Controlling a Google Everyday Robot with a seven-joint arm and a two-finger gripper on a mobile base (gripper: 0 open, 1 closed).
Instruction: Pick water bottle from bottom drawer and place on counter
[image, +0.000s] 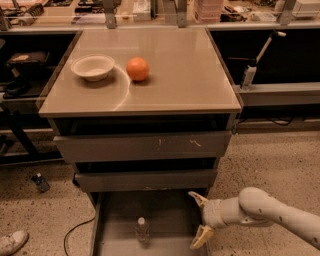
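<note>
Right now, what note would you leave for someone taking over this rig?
The pincer is open and empty, at the right side of the bottom drawer, apart from the water bottle.
The water bottle stands upright on the drawer floor, near its front.
The counter holds a bowl and an orange ball on its left half.
Done: the drawer is open.
Left: grasp the bottle, lift it, place it on the counter.

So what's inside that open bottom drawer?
A water bottle, upright on the bottom drawer floor. The open gripper hovers at its side wall. Its back hides under the middle drawer.
</note>
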